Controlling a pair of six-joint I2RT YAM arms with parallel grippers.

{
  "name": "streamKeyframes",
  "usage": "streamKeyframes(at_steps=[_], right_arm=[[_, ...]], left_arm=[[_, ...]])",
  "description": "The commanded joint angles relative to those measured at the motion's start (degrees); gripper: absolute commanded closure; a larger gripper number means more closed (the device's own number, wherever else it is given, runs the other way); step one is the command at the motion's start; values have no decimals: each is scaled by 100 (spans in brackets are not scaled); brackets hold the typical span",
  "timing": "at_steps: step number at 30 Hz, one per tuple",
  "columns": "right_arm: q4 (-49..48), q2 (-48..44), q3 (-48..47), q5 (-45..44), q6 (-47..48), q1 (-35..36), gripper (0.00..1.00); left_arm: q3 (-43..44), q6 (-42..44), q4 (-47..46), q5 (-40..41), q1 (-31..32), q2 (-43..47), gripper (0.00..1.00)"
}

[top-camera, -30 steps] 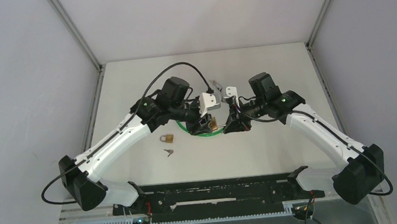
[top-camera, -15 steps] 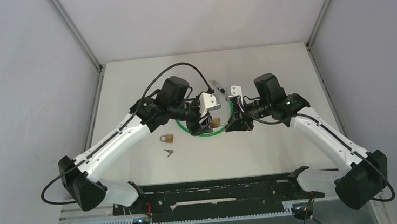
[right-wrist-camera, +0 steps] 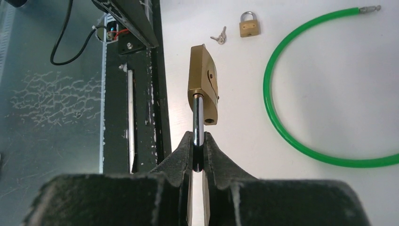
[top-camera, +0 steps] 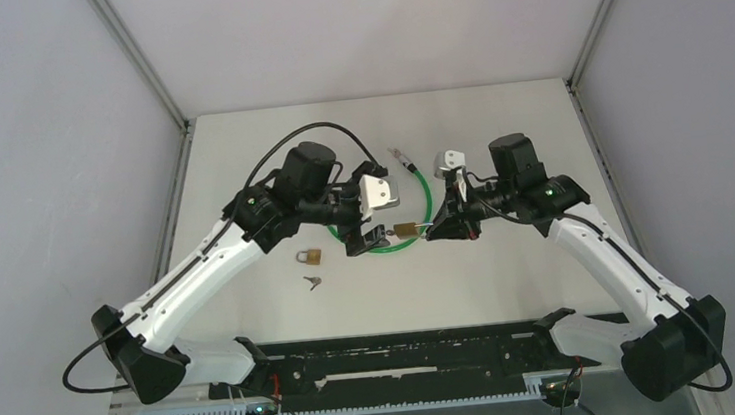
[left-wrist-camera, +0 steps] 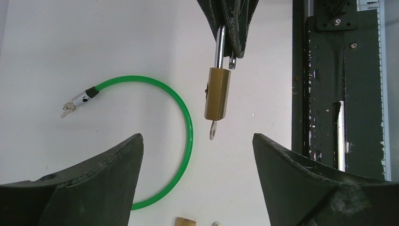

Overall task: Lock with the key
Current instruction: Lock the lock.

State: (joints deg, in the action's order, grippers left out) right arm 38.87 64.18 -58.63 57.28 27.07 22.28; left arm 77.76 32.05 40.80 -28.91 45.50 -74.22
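My right gripper is shut on the steel shackle of a brass padlock and holds it above the table. The padlock also shows in the top view and in the left wrist view. A small key sticks out of its bottom end. The shackle's free end shows outside the body. My left gripper is open and empty, facing the key end with a gap between them. It shows in the top view just left of the padlock.
A green cable loop lies on the table under both grippers, its metal end farther back. A second small brass padlock and loose keys lie to the left. A black rail runs along the near edge.
My left gripper has risen a little and now stands open. My right gripper has shifted a little to the right with the padlock.
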Motion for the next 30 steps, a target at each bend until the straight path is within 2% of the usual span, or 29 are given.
streamKeyframes(at_steps=[1, 11, 17, 23, 28, 30], right_arm=[[-647, -309, -52, 465, -277, -23, 100], [-726, -395, -77, 711, -259, -27, 100], [-937, -621, 132, 678, -424, -111, 100], [-977, -629, 177, 696, -473, -250, 100], [-1043, -700, 214, 715, -535, -301, 100], [-1067, -714, 229, 728, -556, -320, 100]], left_arm=[[333, 145, -196, -167, -10, 15, 12], [735, 152, 62, -620, -12, -497, 27], [910, 163, 408, -970, 92, -785, 42], [719, -73, 210, -1110, 208, -737, 50], [528, -234, -53, -1076, 281, -790, 65], [534, -239, -48, -1053, 301, -863, 69]])
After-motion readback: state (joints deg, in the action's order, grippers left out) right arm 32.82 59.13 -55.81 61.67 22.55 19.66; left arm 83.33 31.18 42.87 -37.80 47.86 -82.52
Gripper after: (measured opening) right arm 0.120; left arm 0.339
